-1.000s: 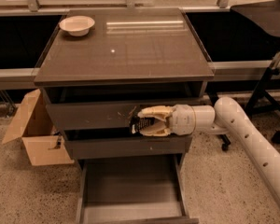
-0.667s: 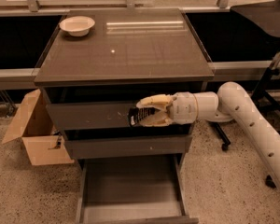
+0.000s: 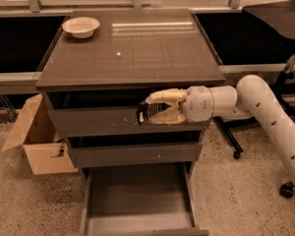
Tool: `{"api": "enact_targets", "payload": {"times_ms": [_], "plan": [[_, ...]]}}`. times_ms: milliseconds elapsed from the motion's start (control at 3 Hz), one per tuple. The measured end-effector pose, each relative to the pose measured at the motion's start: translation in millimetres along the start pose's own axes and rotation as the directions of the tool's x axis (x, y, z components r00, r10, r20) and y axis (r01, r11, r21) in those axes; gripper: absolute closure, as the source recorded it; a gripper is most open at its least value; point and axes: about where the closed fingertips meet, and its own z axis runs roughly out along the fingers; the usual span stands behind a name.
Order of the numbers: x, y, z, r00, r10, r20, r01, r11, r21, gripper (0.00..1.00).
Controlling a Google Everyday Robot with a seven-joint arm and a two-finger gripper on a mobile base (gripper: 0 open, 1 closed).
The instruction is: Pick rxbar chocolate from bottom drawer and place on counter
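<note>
Moved: my gripper (image 3: 155, 113) has risen with the rxbar chocolate (image 3: 143, 113) since a second ago, from lower on the cabinet front to just under the counter's front edge; my arm has lifted with it
Gripper: I hover in front of the cabinet, just below the counter (image 3: 132, 53) and right of its middle, pointing left, with my two tan fingers clamped on the bar's right end
Rxbar chocolate: held in the air below the counter's front edge, black wrapper with white lettering, tilted, its free end sticking out to the left of my fingertips
Arm (image 3: 270, 112): white, bent, reaching in from the right of the counter
Top drawer (image 3: 98, 123): directly under the counter, scratched front, just behind the bar
Middle drawer (image 3: 132, 154): next one down from the counter, front pushed in
Bottom drawer (image 3: 137, 195): lowest under the counter, pulled out toward the camera, flat grey interior showing
White bowl (image 3: 80, 26): sits on the counter at its far left corner
Cardboard box (image 3: 39, 141): on the floor left of the counter, flaps open
</note>
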Motion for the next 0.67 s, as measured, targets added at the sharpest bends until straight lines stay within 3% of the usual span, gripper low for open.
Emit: {"api": "enact_targets", "payload": {"times_ms": [667], "plan": [[10, -60, -27, 0.995, -0.063, -0.072, 0.059, 0.9966, -0.058, 1.0]]}}
